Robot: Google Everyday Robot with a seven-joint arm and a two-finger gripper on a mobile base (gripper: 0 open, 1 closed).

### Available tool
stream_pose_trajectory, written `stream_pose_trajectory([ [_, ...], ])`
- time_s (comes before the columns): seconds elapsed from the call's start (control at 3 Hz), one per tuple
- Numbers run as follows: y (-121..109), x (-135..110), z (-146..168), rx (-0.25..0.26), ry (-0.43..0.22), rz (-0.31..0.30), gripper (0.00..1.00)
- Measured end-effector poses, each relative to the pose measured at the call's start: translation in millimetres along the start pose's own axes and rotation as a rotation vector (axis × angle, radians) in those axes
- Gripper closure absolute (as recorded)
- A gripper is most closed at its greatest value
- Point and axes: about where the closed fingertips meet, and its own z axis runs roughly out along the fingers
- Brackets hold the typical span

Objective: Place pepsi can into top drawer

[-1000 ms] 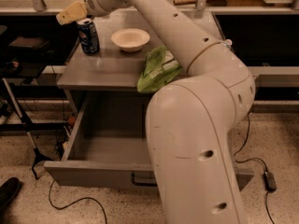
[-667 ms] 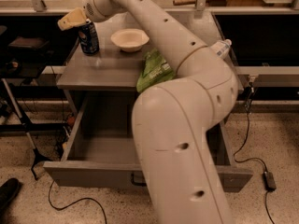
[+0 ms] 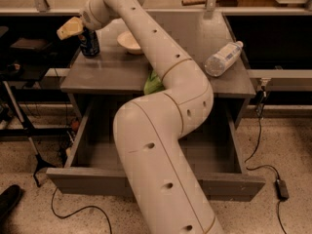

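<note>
The pepsi can (image 3: 90, 44), dark blue, stands upright at the left edge of the grey cabinet top (image 3: 112, 74). My gripper (image 3: 72, 28) is at the can's upper left, right against its top. The top drawer (image 3: 97, 182) is pulled wide open below the cabinet top. My arm crosses over its middle and hides its handle and much of its inside. The part of the drawer floor that shows is bare.
A pale bowl (image 3: 128, 42) sits right of the can. A green bag (image 3: 153, 84) peeks out from behind my arm at the front edge. A clear water bottle (image 3: 223, 58) lies on its side at the right. Cables (image 3: 73, 211) run over the floor.
My arm's elbow and lower links have swung left, which uncovers the water bottle and the right side of the top. The gripper stays by the can, which has shifted slightly left.
</note>
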Motion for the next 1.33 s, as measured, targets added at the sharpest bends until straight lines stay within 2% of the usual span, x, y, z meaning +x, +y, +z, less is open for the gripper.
stream_pose_trajectory([
  [0.67,-3.7,2.2,-1.4,-0.003,0.024,-0.007,0.65],
  [1.0,-26.5,-1.6,-45.7,0.061,0.029,-0.031,0.89],
  [1.33,-41.5,-9.2,-112.3,0.119,0.041,-0.084,1.00],
])
